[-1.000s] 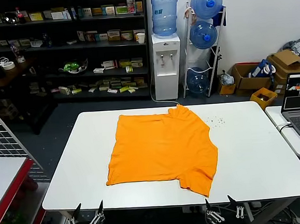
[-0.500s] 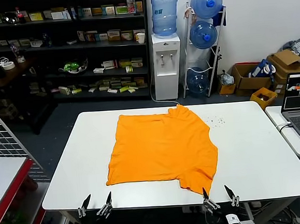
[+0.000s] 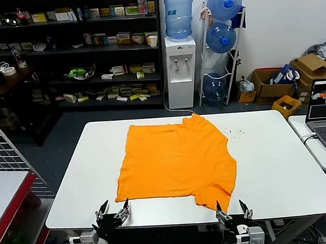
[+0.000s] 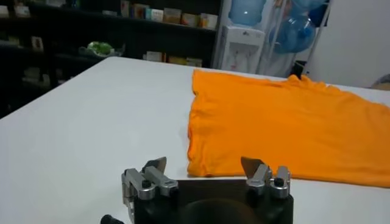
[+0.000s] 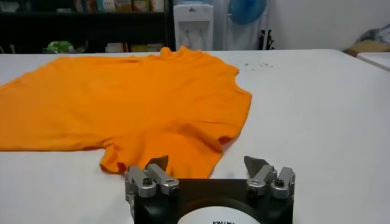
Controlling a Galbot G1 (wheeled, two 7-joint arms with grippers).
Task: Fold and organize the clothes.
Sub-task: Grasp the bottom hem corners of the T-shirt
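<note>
The orange shirt [image 3: 176,163] is lying spread out in the middle of the white worktop [image 3: 279,163], mostly flat, with one sleeve hanging toward the near right corner and the neck at the right side. Both arms are sitting at the near edge. The left pincer [image 3: 113,209] is hovering just off the shirt's near left corner with its jaws apart and nothing in them. The right pincer [image 3: 232,210] is sitting just beside the near sleeve tip, jaws also apart and empty.

It looks like light, limp cotton: it is going to sag and crease wherever it is lifted, and drag easily across the smooth top. The near hem corner and near sleeve tip look like the sensible places to pinch, one per side.
</note>
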